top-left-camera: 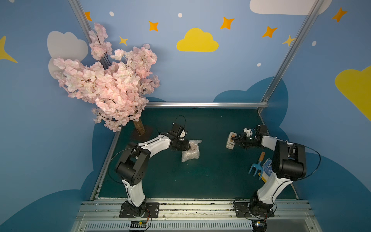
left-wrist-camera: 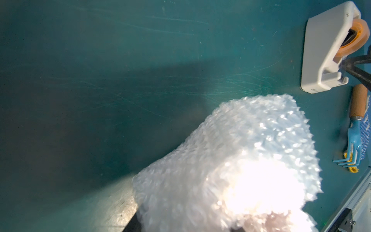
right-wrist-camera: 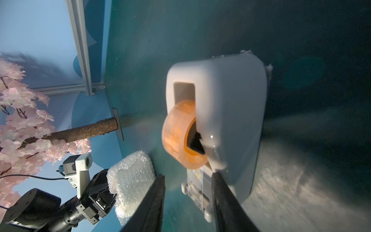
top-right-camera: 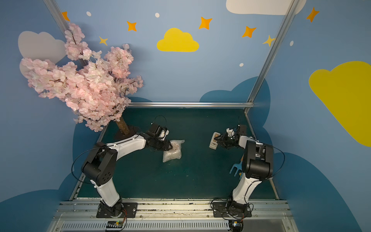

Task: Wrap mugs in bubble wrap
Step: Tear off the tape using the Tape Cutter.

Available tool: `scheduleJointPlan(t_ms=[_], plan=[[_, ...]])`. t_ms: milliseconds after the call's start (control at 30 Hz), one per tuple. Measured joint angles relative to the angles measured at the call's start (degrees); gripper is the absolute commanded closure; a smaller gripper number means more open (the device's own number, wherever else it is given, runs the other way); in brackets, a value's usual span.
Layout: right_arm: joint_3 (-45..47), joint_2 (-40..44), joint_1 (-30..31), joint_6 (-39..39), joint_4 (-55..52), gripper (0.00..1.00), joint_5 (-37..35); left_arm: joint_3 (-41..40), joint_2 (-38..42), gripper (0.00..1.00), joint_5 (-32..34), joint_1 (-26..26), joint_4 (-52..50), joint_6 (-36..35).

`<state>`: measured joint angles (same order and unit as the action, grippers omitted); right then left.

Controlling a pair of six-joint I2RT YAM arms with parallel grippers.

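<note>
Clamping the bubble wrap (top-left-camera: 190, 155) bundle between its jaws, the left pincer (top-left-camera: 188, 147) grips the crinkled film at a medium spread, the bulk of the sheet bulging out past its fingertips onto the green table (top-left-camera: 200, 180). The mug is not plainly seen; a pinkish blur under the film right at this pincer's tips may be it. The right pincer (right-wrist-camera: 188, 176) stands well apart from the bundle, facing it across the table, its 2 fingers (right-wrist-camera: 155, 200) partly spread, neither wide nor closed, with nothing clamped. They straddle the cutter end of the cream tape dispenser (right-wrist-camera: 230, 100): 1 finger lies against the dispenser's side, the other stands clear of it. The orange tape roll (right-wrist-camera: 178, 136) sits just beyond those fingertips. Behind the right pincer, beside its arm, lie a blue garden fork (top-left-camera: 256, 168) with a wooden handle and a blue-and-white item (top-left-camera: 268, 165). Behind the left pincer, off past its arm, stands a pink blossom tree (top-left-camera: 108, 86).
</note>
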<state>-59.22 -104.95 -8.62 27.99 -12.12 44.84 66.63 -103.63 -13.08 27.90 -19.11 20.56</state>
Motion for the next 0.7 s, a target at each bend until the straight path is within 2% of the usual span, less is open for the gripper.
scheduleJointPlan(t_ms=[333, 700], plan=[[-0.11, -2.19, 1.07, 0.07, 2.38, 0.62, 3.21, -0.33, 0.0, 0.5, -0.44, -0.15, 0.57, 0.24], [0.79, -2.62, 1.07, 1.33, 3.74, 0.83, 2.58, -0.33, 0.0, 0.5, -0.44, -0.15, 0.57, 0.24]])
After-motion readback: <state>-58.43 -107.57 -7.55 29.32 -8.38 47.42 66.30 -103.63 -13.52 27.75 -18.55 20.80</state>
